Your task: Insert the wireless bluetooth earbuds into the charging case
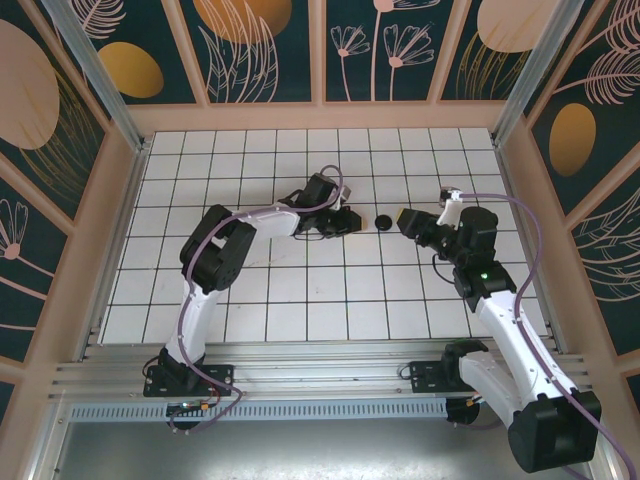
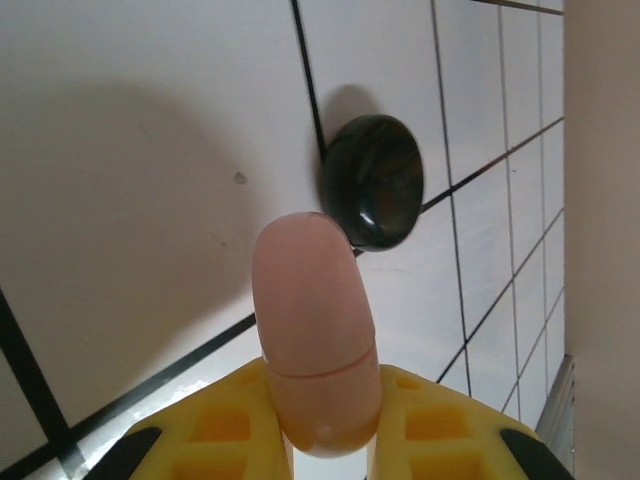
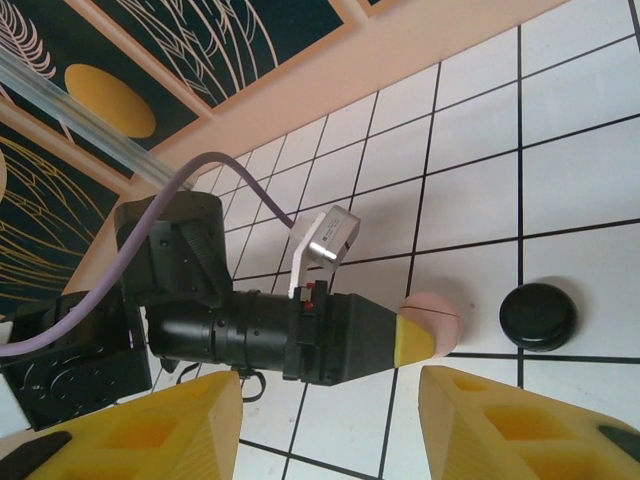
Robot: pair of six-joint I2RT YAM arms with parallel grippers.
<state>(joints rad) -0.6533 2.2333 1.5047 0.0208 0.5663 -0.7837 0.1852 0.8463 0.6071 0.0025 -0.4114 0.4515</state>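
Note:
My left gripper (image 2: pixel 325 378) is shut on a pale pink oval charging case (image 2: pixel 312 320) with a closed lid seam, held just above the tiles. The same pink case (image 3: pixel 437 314) sticks out past the left gripper's yellow fingertip (image 3: pixel 418 340) in the right wrist view. A round black case (image 2: pixel 372 180) lies shut on the table a little beyond it, between the two grippers (image 1: pixel 383 221). My right gripper (image 1: pixel 405 218) stands open to the right of the black case (image 3: pixel 538 316), with nothing between its yellow fingers (image 3: pixel 140 430). The earbuds are out of view.
The white gridded table (image 1: pixel 300 300) is bordered by peach wooden walls (image 1: pixel 320 115) at the back and sides. The left arm (image 1: pixel 215 250) reaches across the middle. Its purple cable (image 3: pixel 240 185) loops above its wrist.

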